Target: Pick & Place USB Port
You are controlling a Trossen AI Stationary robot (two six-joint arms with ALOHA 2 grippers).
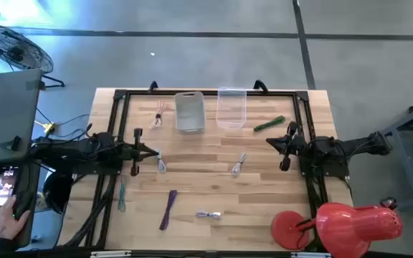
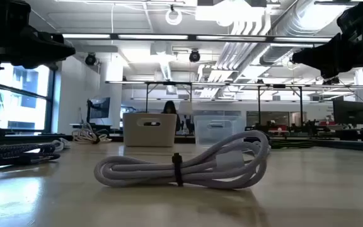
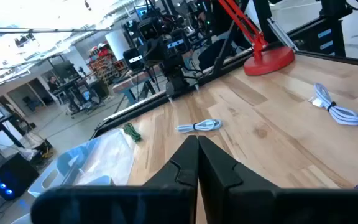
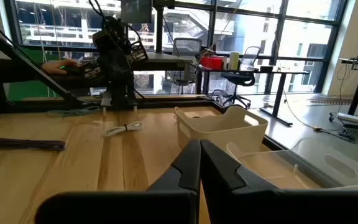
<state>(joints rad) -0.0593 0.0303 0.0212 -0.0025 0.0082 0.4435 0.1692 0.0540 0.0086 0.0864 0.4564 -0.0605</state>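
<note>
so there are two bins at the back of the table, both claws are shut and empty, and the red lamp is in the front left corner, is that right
Not quite. The red lamp stands in the front right corner, beside the right arm, as the high view shows. The rest holds: two bins sit at the back, and the left claw and right claw are shut and empty.

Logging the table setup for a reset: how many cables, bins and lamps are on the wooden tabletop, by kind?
Bundled cables, such as the white one: 7
Open-top plastic bins, one grey and one clear: 2
Red desk lamp: 1
Total: 10
</note>
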